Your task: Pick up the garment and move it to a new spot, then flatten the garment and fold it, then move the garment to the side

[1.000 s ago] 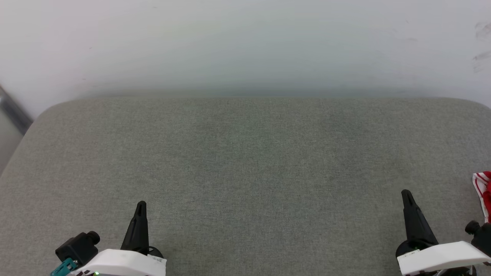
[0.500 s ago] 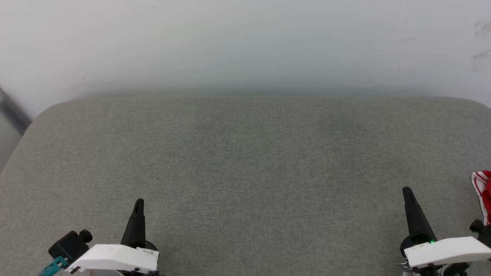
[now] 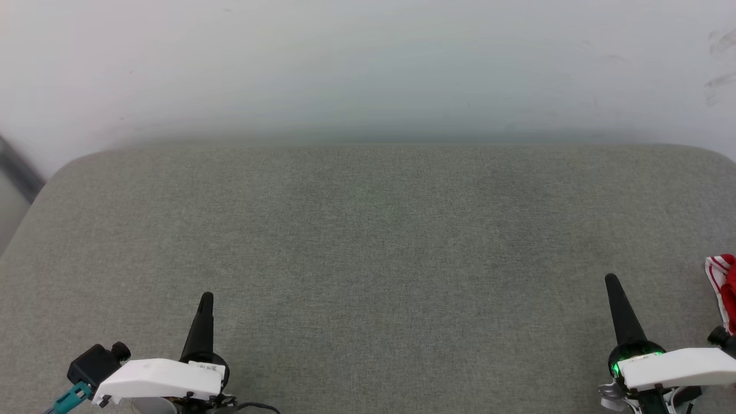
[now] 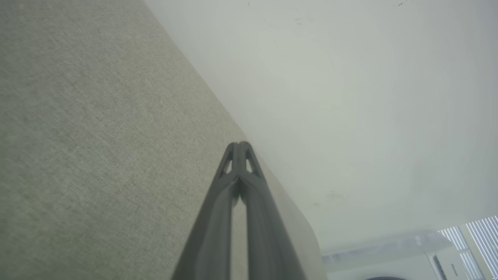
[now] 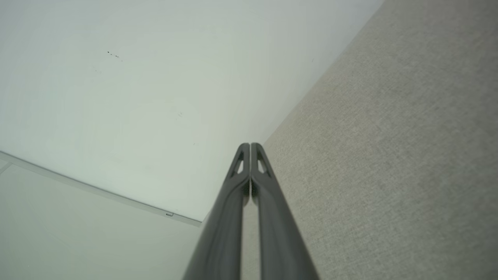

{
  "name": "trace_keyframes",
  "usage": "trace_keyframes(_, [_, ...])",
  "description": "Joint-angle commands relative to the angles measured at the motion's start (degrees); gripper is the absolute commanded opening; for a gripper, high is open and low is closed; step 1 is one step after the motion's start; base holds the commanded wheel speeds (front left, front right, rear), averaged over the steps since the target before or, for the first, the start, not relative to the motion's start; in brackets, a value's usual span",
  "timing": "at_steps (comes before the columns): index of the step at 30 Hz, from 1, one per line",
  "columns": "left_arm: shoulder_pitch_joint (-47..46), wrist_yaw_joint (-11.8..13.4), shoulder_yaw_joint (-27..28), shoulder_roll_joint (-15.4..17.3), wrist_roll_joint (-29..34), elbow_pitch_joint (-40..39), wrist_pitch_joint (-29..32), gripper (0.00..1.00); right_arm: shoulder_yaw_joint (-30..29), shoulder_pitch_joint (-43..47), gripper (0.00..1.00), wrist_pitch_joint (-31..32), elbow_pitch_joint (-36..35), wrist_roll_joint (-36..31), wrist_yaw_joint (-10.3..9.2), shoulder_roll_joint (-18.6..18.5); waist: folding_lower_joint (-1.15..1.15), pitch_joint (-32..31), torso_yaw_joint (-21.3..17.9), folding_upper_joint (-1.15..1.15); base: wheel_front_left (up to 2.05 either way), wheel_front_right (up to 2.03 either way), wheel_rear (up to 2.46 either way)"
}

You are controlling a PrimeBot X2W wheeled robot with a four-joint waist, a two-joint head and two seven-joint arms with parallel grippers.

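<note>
Garment, where is it?
Head view: a red-and-white bit at the grey surface's right edge, near the right pincer.
And the pincers?
Wrist views: left pincer and right both clenched, empty, aimed toward the white wall.

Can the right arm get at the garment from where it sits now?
Probably yes. The garment lies at the head view's right edge, just to the right of the right gripper, with only grey cushion between them. Its fingers are shut and would have to open first.
</note>
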Motion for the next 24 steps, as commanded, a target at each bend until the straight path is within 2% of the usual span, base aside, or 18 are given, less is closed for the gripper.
trace_keyframes(1, [-1.29,-0.29,0.37,0.29,-1.65,-0.23,0.49,0.0,-0.18,-1.33,0.0,0.45,-0.17,1.78,0.0,-0.46,0.0,0.01,-0.02,0.0,0.0,0.0,0.0])
trace_keyframes(24, [-3.0,-0.83,1.81,0.26,-13.71,1.27,3.8,0.0,-1.04,-3.1,0.0,3.09,1.85,13.71,-0.01,-0.37,0.0,0.13,-0.37,0.0,0.0,0.0,0.0])
